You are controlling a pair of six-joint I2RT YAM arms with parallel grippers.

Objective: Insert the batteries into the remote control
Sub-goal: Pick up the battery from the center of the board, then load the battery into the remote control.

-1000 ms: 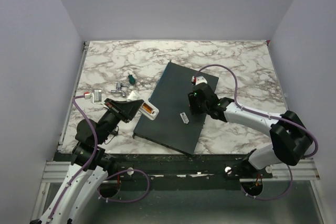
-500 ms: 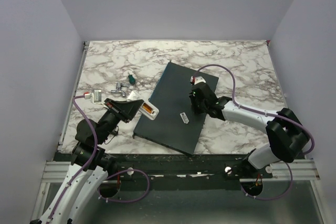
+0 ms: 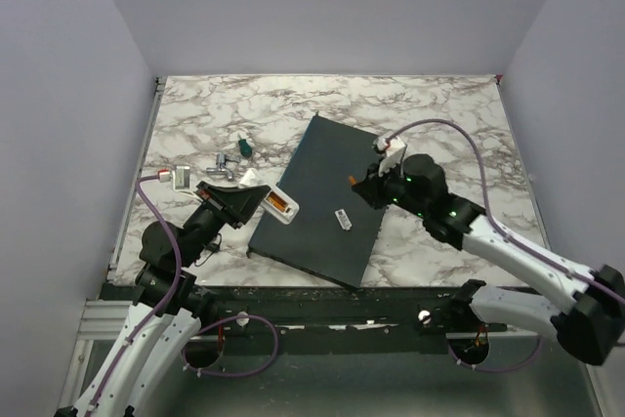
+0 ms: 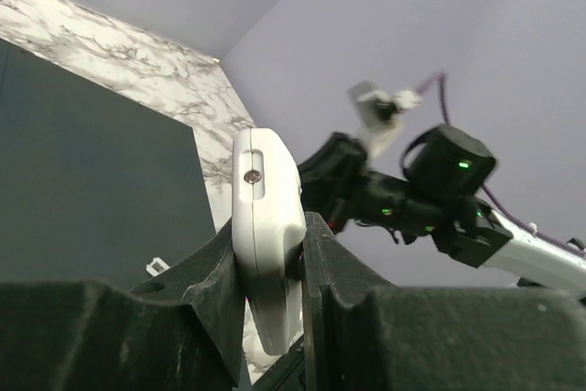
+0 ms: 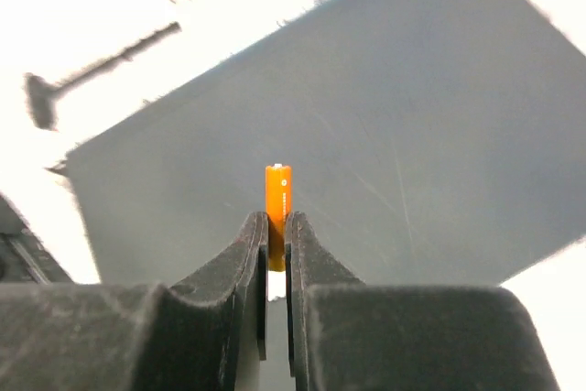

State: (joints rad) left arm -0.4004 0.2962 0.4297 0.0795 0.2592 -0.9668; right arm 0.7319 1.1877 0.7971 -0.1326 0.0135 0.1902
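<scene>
My left gripper [image 3: 260, 199] is shut on the white remote control [image 3: 274, 205] and holds it above the left edge of the dark grey slab [image 3: 322, 168]. An orange battery [image 3: 281, 206] shows in the remote's bay. In the left wrist view the remote [image 4: 264, 217] stands edge-on between my fingers [image 4: 322, 254]. My right gripper [image 3: 363, 183] is shut on a second orange battery [image 3: 353, 180] and holds it above the slab's right part. In the right wrist view this battery [image 5: 277, 194] sticks up from the closed fingertips [image 5: 302, 231] over the slab [image 5: 385, 125].
A small white clip-like piece [image 3: 342, 219] lies on the slab. A green item [image 3: 243, 148] and small metal parts [image 3: 224, 168] lie on the marble table [image 3: 449, 124] left of the slab. Purple walls enclose the table.
My right arm has risen from the slab with the battery in its fingers, and its wrist has swung to the right. The left arm holds the remote in nearly the same place.
</scene>
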